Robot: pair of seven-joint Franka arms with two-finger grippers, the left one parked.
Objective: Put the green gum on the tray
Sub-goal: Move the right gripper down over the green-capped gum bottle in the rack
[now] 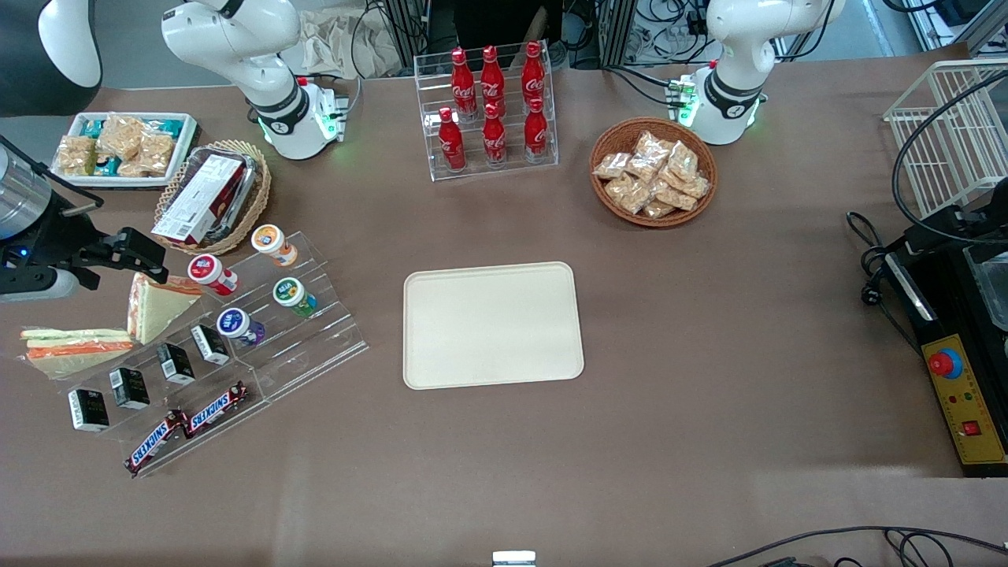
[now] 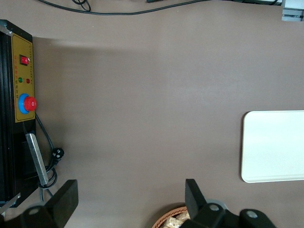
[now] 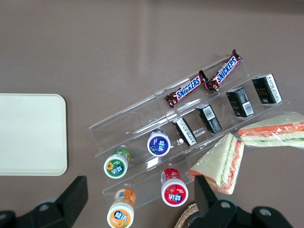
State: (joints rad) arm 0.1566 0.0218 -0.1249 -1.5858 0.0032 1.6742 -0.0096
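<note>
The green gum (image 1: 294, 296) is a small green bottle with a white-rimmed lid, lying on a middle step of a clear acrylic rack (image 1: 236, 354). The right wrist view shows the green gum (image 3: 116, 165) beside a purple bottle (image 3: 158, 143). The cream tray (image 1: 492, 324) lies flat at the table's middle with nothing on it, and its edge also shows as the tray (image 3: 31, 135) in the wrist view. My right gripper (image 1: 146, 256) hovers open, holding nothing, above the sandwiches at the working arm's end, well short of the gum. Between the fingers of the gripper (image 3: 139, 192) the wrist view shows, far below, the orange-lidded and red-lidded bottles.
The rack also holds an orange-lidded bottle (image 1: 273, 244), a red-lidded bottle (image 1: 211, 273), small black boxes (image 1: 175, 363) and Snickers bars (image 1: 189, 425). Wrapped sandwiches (image 1: 157, 303) lie beside it. A wicker basket with a box (image 1: 211, 197), a cola rack (image 1: 492, 110) and a snack basket (image 1: 654, 172) stand farther back.
</note>
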